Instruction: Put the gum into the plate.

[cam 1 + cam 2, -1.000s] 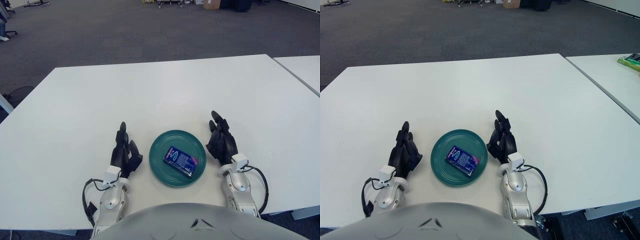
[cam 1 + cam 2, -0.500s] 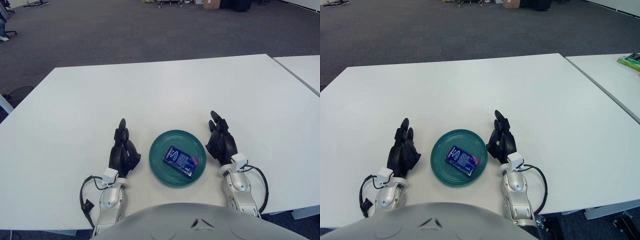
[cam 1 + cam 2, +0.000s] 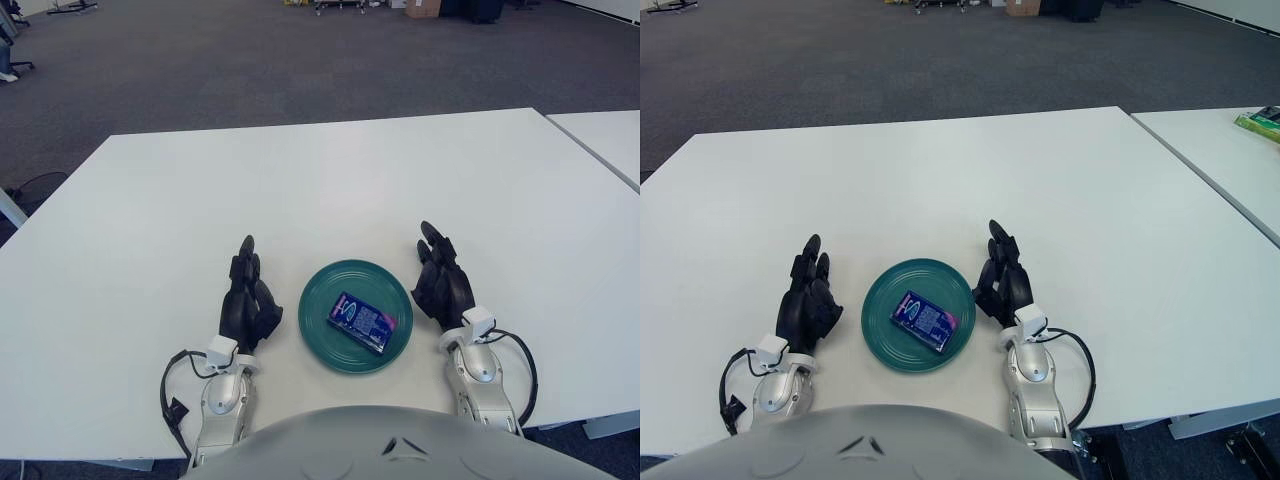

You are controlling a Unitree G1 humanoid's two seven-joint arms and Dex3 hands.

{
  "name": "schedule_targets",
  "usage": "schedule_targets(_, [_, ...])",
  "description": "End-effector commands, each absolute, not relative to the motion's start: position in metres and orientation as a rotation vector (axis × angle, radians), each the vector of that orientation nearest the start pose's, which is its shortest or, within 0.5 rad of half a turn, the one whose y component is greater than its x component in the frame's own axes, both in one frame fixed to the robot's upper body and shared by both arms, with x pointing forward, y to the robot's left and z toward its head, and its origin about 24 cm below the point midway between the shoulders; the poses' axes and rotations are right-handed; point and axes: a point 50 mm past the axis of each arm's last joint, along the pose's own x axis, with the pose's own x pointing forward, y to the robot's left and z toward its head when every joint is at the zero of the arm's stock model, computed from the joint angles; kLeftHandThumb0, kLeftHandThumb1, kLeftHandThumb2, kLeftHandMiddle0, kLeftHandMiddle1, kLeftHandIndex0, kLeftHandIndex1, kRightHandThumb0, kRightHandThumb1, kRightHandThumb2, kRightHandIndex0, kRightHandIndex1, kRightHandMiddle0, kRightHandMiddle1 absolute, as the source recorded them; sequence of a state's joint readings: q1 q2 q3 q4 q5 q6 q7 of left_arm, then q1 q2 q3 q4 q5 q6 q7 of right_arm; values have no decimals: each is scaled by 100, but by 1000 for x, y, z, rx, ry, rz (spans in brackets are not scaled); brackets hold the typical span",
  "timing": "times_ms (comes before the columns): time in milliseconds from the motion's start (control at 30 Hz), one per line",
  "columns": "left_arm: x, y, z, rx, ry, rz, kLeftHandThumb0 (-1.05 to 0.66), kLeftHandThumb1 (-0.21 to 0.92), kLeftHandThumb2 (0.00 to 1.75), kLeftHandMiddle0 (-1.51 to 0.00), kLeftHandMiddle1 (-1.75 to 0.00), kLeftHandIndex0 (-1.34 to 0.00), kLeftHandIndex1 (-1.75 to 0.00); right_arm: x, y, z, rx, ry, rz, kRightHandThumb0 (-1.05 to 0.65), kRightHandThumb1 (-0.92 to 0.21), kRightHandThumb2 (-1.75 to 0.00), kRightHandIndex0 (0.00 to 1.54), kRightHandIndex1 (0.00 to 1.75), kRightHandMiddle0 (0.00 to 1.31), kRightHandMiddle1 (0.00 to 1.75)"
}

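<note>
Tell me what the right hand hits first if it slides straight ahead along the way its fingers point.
Likely nothing: the right hand points away from the robot, beside the plate holding the gum. Only bare table lies ahead, as far as the views show.

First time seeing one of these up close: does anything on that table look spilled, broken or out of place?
Nothing stands out. The gum pack lies flat in the green plate, and each robot hand, left and right, sits open beside it.
</note>
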State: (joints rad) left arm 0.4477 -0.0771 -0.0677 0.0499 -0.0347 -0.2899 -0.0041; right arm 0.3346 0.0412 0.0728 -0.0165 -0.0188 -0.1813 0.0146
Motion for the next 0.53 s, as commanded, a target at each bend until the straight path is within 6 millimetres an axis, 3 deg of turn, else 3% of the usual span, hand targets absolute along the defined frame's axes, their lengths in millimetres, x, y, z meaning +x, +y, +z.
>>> schedule_targets(0, [139, 142, -43, -117, 271, 85, -96, 92, 100, -11, -1, 0, -32, 156, -148, -43, 37, 352, -36, -64, -92, -102, 11, 0, 0, 25])
schedule_targets(167, [139, 141, -43, -106, 262, 81, -96, 92, 100, -12, -1, 0, -33, 156, -148, -43, 25, 348, -31, -64, -92, -101, 11, 0, 0, 24])
schedule_targets(267, [139, 139, -43, -80, 245, 55, -97, 92, 97, -10, 0, 0, -30, 156, -147, -43, 31, 343, -34, -66, -92, -82, 9, 0, 0, 20])
schedule_targets(400, [139, 132, -34, -33, 215, 15, -98, 92, 78, -3, -1, 0, -18, 156, -147, -43, 63, 341, -43, -69, -92, -45, 8, 0, 0, 16])
schedule_targets(500, [136, 128, -23, -5, 201, -1, -100, 92, 45, -1, 0, 0, -7, 157, -145, -43, 84, 339, -46, -71, -87, -31, 6, 0, 0, 15])
